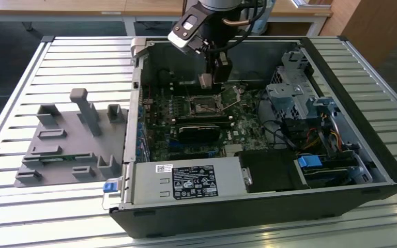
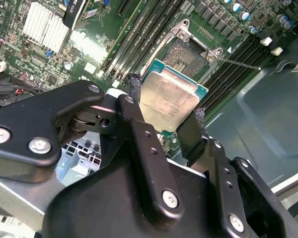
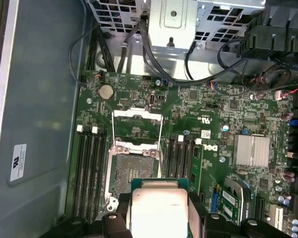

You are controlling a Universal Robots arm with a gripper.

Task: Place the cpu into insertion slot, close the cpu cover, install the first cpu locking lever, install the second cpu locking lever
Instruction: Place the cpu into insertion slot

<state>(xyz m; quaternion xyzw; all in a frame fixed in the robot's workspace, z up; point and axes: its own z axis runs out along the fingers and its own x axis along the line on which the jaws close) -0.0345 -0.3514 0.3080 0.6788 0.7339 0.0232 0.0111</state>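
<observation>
So the end effector (image 2: 166,106) is pinching the cpu (image 2: 175,94) by two opposite edges, with the silvery lid facing the camera in both wrist views. In the exterior view it hangs in the upper middle of the frame, inside the open case (image 1: 254,212) that sits on the slatted counter (image 1: 81,51). The chip isn't in yet. It floats above the motherboard (image 3: 228,119), just beside the insertion slot (image 3: 134,171) and not squarely over it, so the dark pin field is in plain sight. The cpu cover (image 3: 137,112) is flipped up out of the way on the slot's far side, and a thin locking lever (image 2: 238,63) is swung clear, so nothing looks like it's blocking the drop.

If you ask me, the trick here is patience. Get the chip centred over the slot first and keep it dead flat. Square its edges to the metal rim, then go straight down. Don't slide it sideways across those pins, they'd bend easily. I'd only let go once it sits flush all around.
</observation>
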